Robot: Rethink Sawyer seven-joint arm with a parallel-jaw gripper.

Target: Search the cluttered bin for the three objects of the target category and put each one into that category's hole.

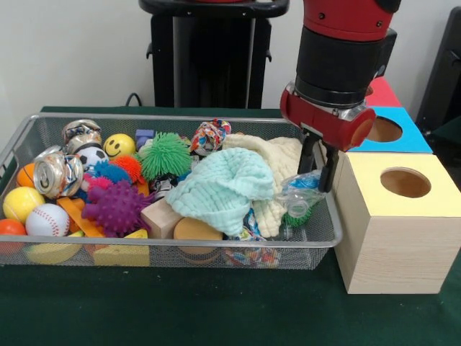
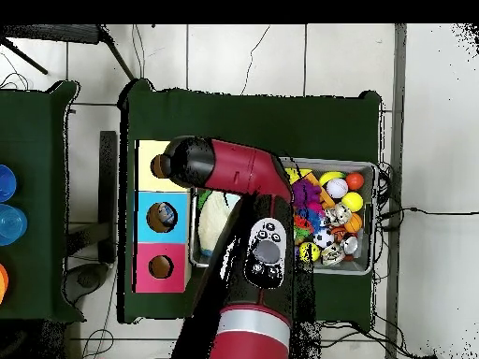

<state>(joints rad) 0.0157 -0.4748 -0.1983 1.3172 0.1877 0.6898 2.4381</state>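
nearest to us in the front view we have the yellow-topped wooden box (image 1: 395,231) with a round hole (image 1: 405,182) in its top, standing just beside the right end of the wire mesh bin (image 1: 166,252) on the green table (image 1: 216,310). along the bin's near wall we see a yellow wedge (image 1: 119,252), a round wooden disc (image 1: 196,231), a wooden block (image 1: 160,218) and a baseball (image 1: 47,220), with a yellow ball (image 1: 21,203) to its left. mid bin: a purple spiky ball (image 1: 115,207), a crushed can (image 1: 57,173), and a mint green cloth (image 1: 223,186) heaped over the middle, with a cream cloth (image 1: 277,162) behind and beside it. at the right end a clear plastic bag (image 1: 302,189) lies over a green spiky item (image 1: 297,214). the gripper (image 1: 318,169) hangs over that right end, just above the bag; its dark fingers point down beside the yellow box, and they are apart, with part of the bag between them. further back: green stringy ball (image 1: 166,153), smiley ball (image 1: 119,145), soccer ball (image 1: 90,155), a braided rope toy (image 1: 209,135). beyond the yellow box sit the blue box (image 1: 392,131) and then the red box (image 1: 382,92). overhead, the red arm (image 2: 239,173) covers the bin's box-side end and the three boxes stand in a row: yellow (image 2: 150,154), blue (image 2: 161,217), red (image 2: 160,266).
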